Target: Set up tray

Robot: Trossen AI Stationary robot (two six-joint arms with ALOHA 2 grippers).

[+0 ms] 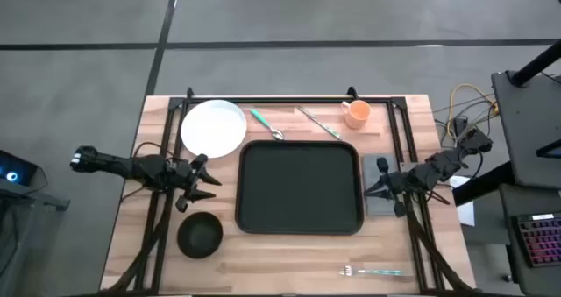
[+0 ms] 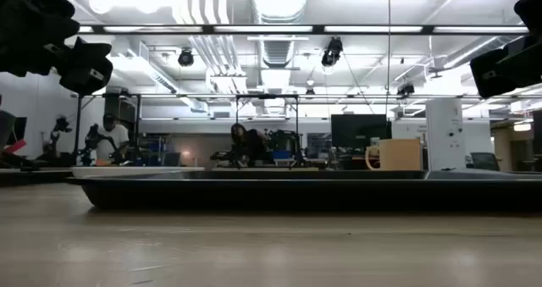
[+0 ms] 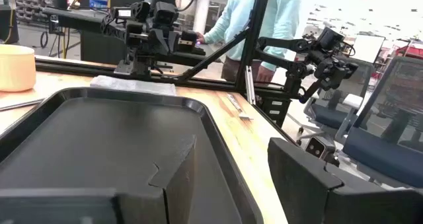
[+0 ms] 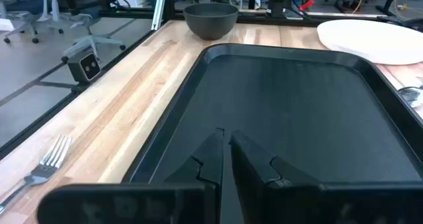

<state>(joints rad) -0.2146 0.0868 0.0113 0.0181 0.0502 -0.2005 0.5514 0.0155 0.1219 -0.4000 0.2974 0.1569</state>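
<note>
The large black tray (image 1: 301, 189) lies flat in the middle of the wooden table. My left gripper (image 1: 206, 181) hovers open beside the tray's left rim, between the white plate (image 1: 213, 128) and the dark bowl (image 1: 200, 234). In its wrist view the two fingers (image 3: 165, 184) stand wide apart, facing across the tray (image 3: 99, 138). My right gripper (image 1: 372, 187) is shut and hangs over the small grey napkin (image 1: 379, 170) at the tray's right rim. Its wrist view shows the fingertips (image 4: 225, 139) closed together above the tray (image 4: 297, 98). Both grippers hang well above the table in the low view.
Behind the tray lie a green-handled spoon (image 1: 266, 123), a thin metal utensil (image 1: 317, 122) and an orange cup (image 1: 357, 113). A fork (image 1: 372, 271) lies near the table's near edge, right of centre. A person in a light shirt (image 3: 264, 19) stands beyond the table's right side.
</note>
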